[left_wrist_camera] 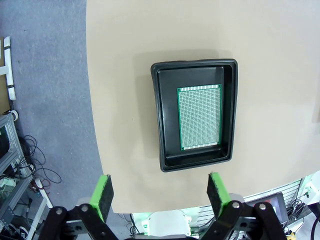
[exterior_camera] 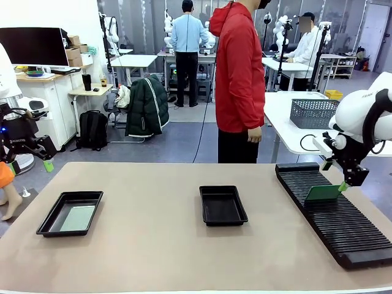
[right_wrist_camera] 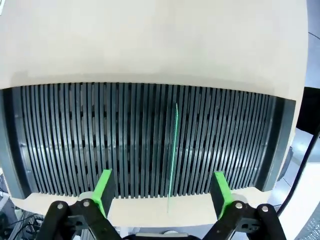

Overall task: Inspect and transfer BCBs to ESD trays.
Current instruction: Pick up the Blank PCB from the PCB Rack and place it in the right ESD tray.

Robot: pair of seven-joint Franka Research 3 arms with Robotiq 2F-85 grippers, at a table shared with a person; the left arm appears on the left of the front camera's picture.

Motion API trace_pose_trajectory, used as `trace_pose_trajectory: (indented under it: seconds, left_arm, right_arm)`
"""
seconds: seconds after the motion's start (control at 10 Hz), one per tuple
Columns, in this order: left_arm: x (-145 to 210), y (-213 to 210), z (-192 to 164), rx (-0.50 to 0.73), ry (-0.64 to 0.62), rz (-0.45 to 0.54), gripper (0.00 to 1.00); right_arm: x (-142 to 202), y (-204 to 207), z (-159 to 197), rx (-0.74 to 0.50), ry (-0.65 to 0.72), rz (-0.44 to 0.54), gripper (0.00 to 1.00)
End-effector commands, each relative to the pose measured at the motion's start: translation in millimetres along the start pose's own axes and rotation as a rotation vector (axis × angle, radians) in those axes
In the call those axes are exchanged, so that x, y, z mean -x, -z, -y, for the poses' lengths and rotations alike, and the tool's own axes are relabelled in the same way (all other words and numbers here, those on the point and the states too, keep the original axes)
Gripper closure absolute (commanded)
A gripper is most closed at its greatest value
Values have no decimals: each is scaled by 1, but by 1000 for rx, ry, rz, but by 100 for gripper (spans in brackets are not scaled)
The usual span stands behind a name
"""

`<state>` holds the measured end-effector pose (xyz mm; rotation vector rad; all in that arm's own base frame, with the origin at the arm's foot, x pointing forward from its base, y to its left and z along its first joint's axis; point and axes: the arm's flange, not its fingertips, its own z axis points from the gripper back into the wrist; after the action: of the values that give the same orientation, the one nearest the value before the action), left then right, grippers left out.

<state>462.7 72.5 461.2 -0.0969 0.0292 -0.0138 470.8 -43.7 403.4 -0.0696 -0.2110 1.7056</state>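
1. Across the foreground we see the flat beige tabletop (exterior_camera: 153, 257). A person in a red hooded top (exterior_camera: 239, 73) stands at its far edge, one hand (exterior_camera: 254, 136) hanging by the side.
2. The white right arm (exterior_camera: 367, 113) bends down over the table's right end, wrist tilted.
3. The white left arm (exterior_camera: 7, 76) stands raised at the table's left end.
4. Under the right arm lies a long black ribbed slotted rack (exterior_camera: 343, 226).
5. A shallow black rectangular plastic tray (exterior_camera: 46, 229) sits near the left; a second black tray (exterior_camera: 223, 207) sits mid-table.
6. A thin green rectangular circuit board (left_wrist_camera: 200, 117) lies flat in the left tray; a second green board (exterior_camera: 323, 193) stands on edge in a rack slot.
7. The right gripper (right_wrist_camera: 162, 187) straddles that upright board, jaws spread wide, both pads clear of it, gripping nothing.
8. The left gripper (left_wrist_camera: 160, 195) hangs above the left tray, jaws equally wide, holding nothing.
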Motion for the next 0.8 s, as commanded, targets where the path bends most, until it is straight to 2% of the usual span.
trace_pose_trajectory:
  seconds: [0.0,0.5,0.7]
  left_arm:
    - [0,2,-2,2,6,8,0]
    - [0,2,-2,2,6,8,0]
    - [0,2,-2,2,6,8,0]
  right_arm:
    - [-1,19,4,17,25,-9,0]
    - [9,48,10,-7,56,6,0]
    - [8,45,5,-32,41,-10,0]
